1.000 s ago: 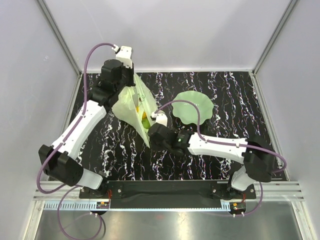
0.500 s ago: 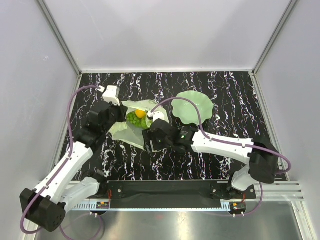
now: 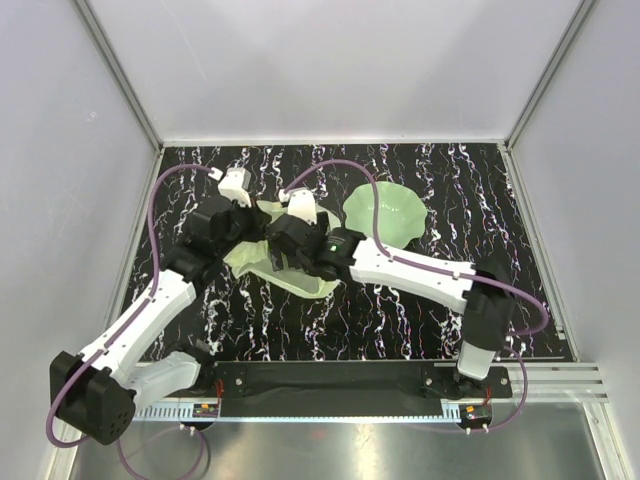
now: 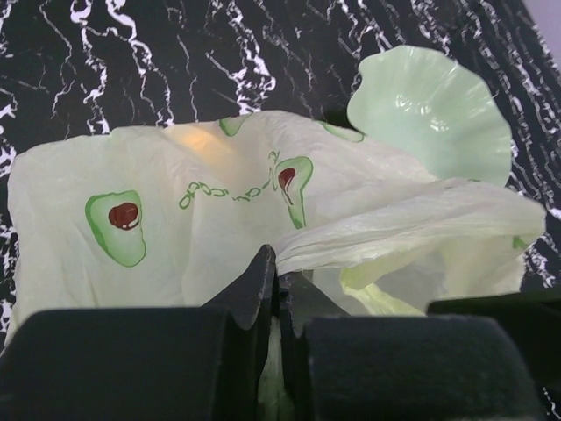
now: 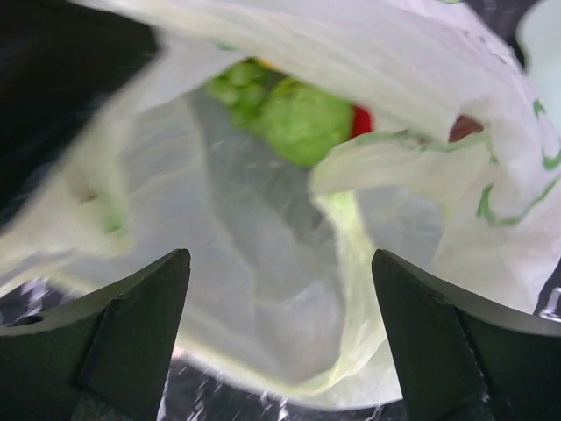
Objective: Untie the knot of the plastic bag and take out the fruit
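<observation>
Shifted leftward — right hand (image 5: 279, 267) splayed over plastic bag (image 4: 193, 219) | left hand (image 4: 277, 294) clamped on bag

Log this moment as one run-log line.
left gripper: shut on plastic bag | right gripper: open, facing bag mouth | fruit: inside bag | dish: no fruit

Both my arms, the left arm (image 3: 150, 310) and the right arm (image 3: 410, 275), wear glossy white shells between bulky black joint housings. A purple cable (image 3: 152, 212) loops from each, ending at a small white box (image 3: 234, 183). The right gripper (image 5: 279, 263) has matte black, wedge-shaped fingers (image 5: 131, 333).
</observation>
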`<state>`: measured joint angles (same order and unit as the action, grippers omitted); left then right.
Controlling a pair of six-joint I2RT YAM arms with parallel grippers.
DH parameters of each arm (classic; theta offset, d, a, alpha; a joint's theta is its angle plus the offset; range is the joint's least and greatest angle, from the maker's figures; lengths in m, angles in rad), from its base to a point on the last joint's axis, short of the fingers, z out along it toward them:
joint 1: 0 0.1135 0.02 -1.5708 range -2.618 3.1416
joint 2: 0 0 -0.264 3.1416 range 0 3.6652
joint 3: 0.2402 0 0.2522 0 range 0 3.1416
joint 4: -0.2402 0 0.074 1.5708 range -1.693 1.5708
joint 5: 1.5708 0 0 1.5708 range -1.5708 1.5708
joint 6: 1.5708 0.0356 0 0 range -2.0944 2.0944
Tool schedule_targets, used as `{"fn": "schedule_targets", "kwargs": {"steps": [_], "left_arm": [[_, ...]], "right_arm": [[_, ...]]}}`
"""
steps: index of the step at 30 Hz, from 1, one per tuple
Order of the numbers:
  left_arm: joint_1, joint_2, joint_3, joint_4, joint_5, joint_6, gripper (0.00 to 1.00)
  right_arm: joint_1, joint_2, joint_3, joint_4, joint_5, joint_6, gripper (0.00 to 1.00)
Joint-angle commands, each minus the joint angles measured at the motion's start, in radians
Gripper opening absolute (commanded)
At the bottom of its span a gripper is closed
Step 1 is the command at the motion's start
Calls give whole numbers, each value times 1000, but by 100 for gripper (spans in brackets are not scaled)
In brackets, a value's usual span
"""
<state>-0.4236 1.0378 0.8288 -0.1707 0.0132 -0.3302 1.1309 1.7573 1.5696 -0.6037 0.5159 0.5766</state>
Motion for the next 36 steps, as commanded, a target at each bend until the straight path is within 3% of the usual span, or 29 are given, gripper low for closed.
{"fn": "schedule_targets", "kwargs": {"steps": [1,6,8,10,13,16,18,20,24,27,30,32,36], "left_arm": [[-4,-2,56,80,10,-27,2],[-4,10,73,74,5,-27,1],[-6,14,76,80,13,-29,1],[-6,22,76,83,16,-33,0],[-4,28,69,83,19,-41,0],[-4,21,52,96,16,-53,0],[-4,24,47,103,10,-55,0],[-4,33,47,102,4,-55,0],[-4,51,50,103,-10,-49,0],[-3,65,49,102,-38,-47,0],[-4,74,36,99,-47,-50,0],[-6,74,21,99,-55,-52,0],[-4,58,-23,100,-68,-66,0]], "right_arm": [[-5,74,46,-78,246,43,93],[-42,113,14,39,285,22,91],[-43,108,-20,122,279,-35,83],[-56,110,-52,209,230,-75,67],[-68,137,-33,200,220,-75,46],[-74,143,-40,194,256,-77,34],[-74,136,-58,203,257,-78,13],[-72,111,-69,202,248,-84,0],[-71,3,-159,240,88,-109,0],[-71,-171,-274,297,-67,-106,0],[-71,-332,-331,247,-137,-67,0],[-71,-418,-336,175,-125,-23,0],[-71,-516,-345,-84,77,81,0]]}}
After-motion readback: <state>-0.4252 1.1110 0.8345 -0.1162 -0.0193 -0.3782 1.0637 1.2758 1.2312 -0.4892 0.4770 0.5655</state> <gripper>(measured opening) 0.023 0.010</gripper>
